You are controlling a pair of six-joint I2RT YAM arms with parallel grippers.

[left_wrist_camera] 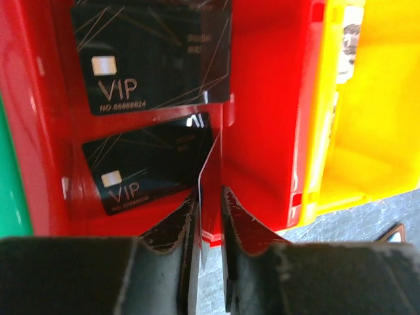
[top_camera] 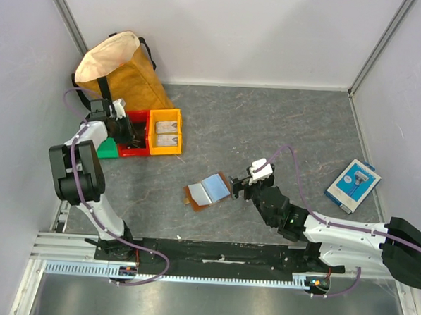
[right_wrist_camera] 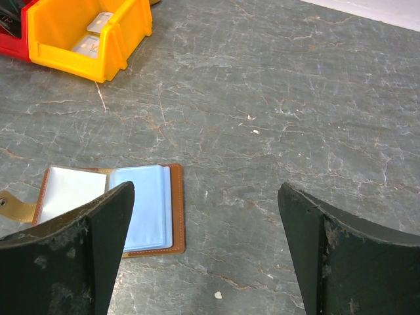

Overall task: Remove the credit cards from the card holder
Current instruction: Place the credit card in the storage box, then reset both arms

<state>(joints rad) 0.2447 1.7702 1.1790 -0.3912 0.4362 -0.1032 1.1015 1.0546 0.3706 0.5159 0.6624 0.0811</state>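
The card holder (top_camera: 209, 190) lies open on the grey table, brown rim round pale blue sleeves (right_wrist_camera: 147, 203), with a whitish leaf (right_wrist_camera: 69, 191) on its left side. My right gripper (top_camera: 236, 187) hovers just right of it, jaws wide open (right_wrist_camera: 205, 193) and empty. My left gripper (top_camera: 130, 132) is over the red bin (left_wrist_camera: 262, 98). Its jaws (left_wrist_camera: 210, 191) stand slightly apart around a thin credit card (left_wrist_camera: 211, 157) seen edge-on, which leans on the left finger and is clear of the right one. Two black VIP cards (left_wrist_camera: 151, 52) (left_wrist_camera: 144, 167) lie in the red bin.
A yellow bin (top_camera: 166, 132) holding two pale cards (right_wrist_camera: 92, 33) sits right of the red bin, a green bin (top_camera: 108, 149) to its left. A tan bag (top_camera: 120, 68) stands behind them. A blue-and-white packet (top_camera: 352, 185) lies at the far right.
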